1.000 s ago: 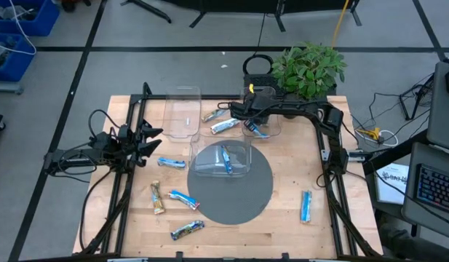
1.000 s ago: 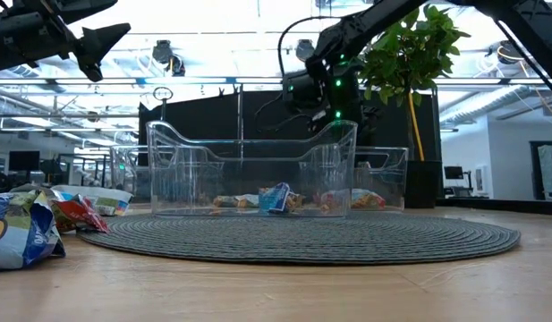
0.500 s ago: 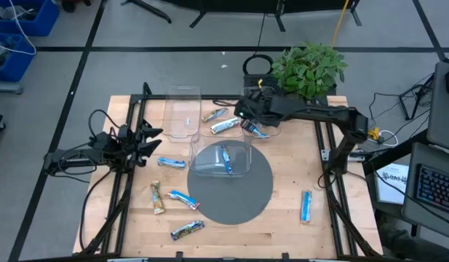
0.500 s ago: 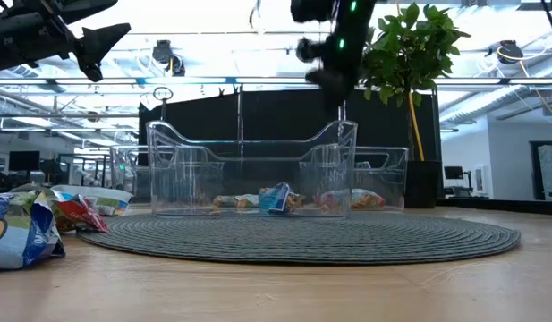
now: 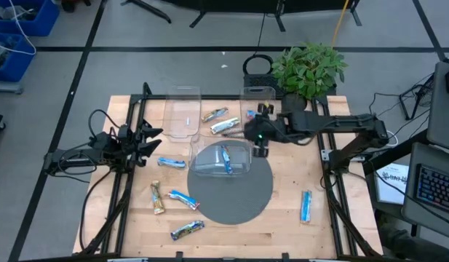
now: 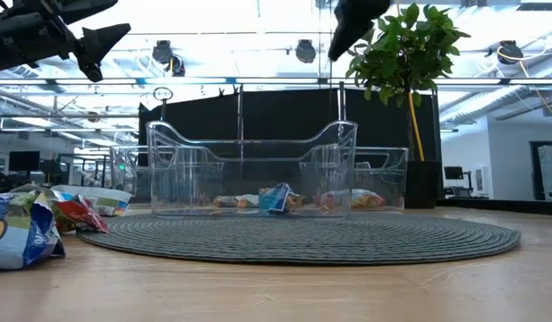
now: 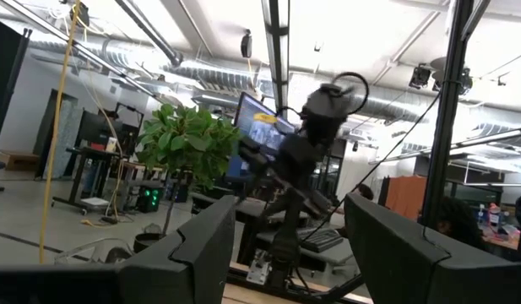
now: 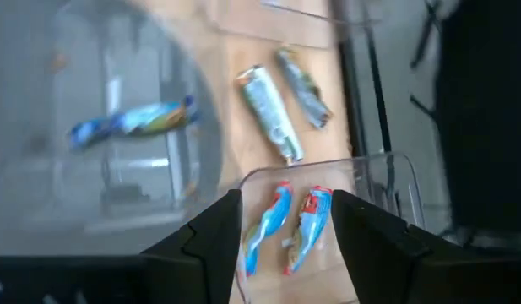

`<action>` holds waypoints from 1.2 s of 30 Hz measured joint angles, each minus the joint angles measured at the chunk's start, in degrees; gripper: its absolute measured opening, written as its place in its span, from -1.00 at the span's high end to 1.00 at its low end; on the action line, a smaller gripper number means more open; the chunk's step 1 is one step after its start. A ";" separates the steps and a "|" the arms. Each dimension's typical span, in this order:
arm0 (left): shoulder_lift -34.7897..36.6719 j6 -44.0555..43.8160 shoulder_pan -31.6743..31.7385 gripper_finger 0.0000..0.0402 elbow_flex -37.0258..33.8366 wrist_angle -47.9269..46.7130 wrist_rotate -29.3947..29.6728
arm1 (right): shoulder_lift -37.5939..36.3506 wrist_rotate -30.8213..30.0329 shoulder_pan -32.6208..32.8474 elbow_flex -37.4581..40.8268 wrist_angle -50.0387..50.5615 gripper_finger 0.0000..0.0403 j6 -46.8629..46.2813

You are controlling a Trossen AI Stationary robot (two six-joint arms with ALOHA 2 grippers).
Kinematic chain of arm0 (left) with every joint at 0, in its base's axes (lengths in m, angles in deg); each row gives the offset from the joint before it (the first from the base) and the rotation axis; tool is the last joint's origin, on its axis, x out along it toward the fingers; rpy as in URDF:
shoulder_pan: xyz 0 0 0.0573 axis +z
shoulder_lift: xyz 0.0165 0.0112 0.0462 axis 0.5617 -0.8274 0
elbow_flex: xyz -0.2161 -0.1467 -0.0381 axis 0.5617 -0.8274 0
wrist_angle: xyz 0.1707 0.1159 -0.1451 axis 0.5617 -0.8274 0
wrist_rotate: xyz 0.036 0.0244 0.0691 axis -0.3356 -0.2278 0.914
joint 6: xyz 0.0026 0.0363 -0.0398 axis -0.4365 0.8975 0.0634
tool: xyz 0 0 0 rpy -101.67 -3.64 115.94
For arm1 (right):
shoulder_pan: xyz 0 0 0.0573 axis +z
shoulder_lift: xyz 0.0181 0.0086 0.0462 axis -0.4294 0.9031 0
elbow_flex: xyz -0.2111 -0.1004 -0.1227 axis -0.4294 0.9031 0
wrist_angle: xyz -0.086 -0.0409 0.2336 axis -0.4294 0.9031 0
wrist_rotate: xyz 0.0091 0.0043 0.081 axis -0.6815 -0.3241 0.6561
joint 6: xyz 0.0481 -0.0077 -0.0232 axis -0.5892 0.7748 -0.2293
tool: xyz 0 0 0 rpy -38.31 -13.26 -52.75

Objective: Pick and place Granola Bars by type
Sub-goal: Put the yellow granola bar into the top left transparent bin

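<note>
The wooden counter (image 5: 297,175) carries a round grey mat (image 5: 260,189), with a potted plant (image 5: 308,69) behind the right arm. The low view cuts off all but a dark tip of the right tool (image 6: 352,18) at the picture's upper edge. In the high view that tool (image 5: 259,138) hangs between the clear bin on the mat (image 5: 242,169) and the rear bin (image 5: 257,92), whose contents are hard to make out past the arm. Only the right wrist view looks into the rear bin: two blue-and-red Granola Bars (image 8: 309,224) lie in it, right under the parted, empty fingers (image 8: 214,232). Beyond the tool, two more bars (image 8: 268,114) lie on bare wood, and one blue bar (image 5: 225,158) lies in the mat bin.

The left tool (image 5: 148,138) waits above the counter's left side, its fingers (image 7: 201,245) partly open with nothing between them. Its own view shows only the room and the other arm. Loose bars (image 5: 171,163) lie just beside and in front of it; the nearest show crumpled and blurred in the low view (image 6: 25,228). One blue bar (image 5: 306,206) lies well apart, in front of the right tool.
</note>
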 joint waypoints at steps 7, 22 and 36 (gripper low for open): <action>0.02 0.00 0.00 -0.12 0.00 0.00 0.00 | -3.54 2.27 8.35 0.00 9.70 0.11 8.81; 0.02 0.00 0.00 -0.12 0.00 0.00 0.00 | -7.96 11.69 28.39 0.00 22.48 0.07 19.76; 0.00 0.00 0.01 -0.12 -0.01 0.00 0.00 | -8.04 14.68 41.93 4.23 24.63 0.05 16.38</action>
